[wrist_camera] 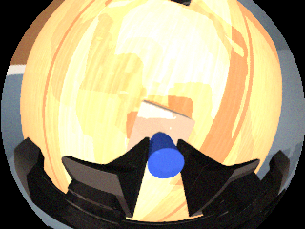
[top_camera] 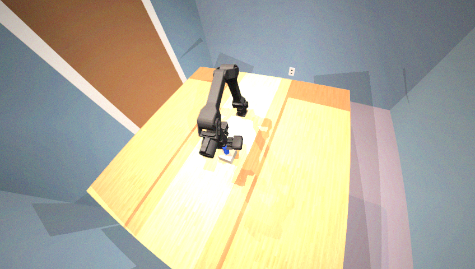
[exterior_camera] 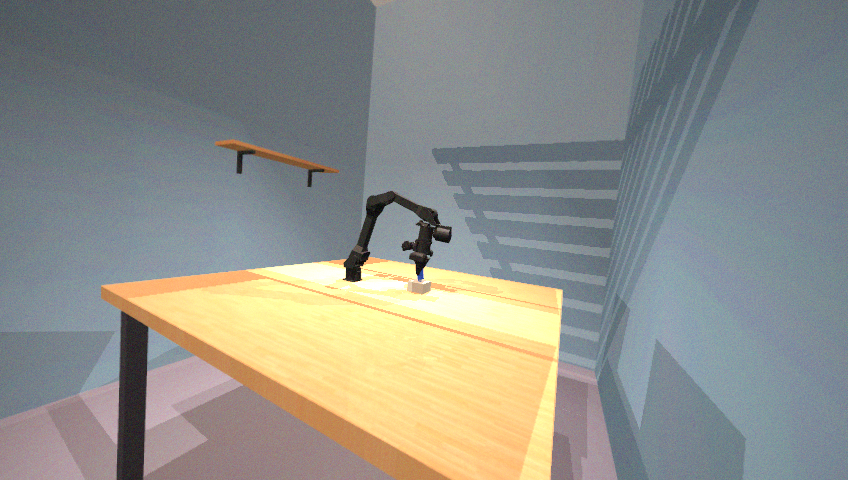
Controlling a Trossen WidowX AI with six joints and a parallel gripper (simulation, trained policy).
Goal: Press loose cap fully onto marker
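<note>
A robot gripper (top_camera: 223, 146) (exterior_camera: 420, 273) (wrist_camera: 163, 142) clamps the blue cap (top_camera: 226, 151) (exterior_camera: 421, 275) (wrist_camera: 165, 162) between its fingers, the cap's long axis running down toward the pale holder block (top_camera: 225, 160) (exterior_camera: 418, 287) (wrist_camera: 164, 125) and standing directly above it, apparently lined up for a straight downward press, though whether it is fully seated cannot be told.
</note>
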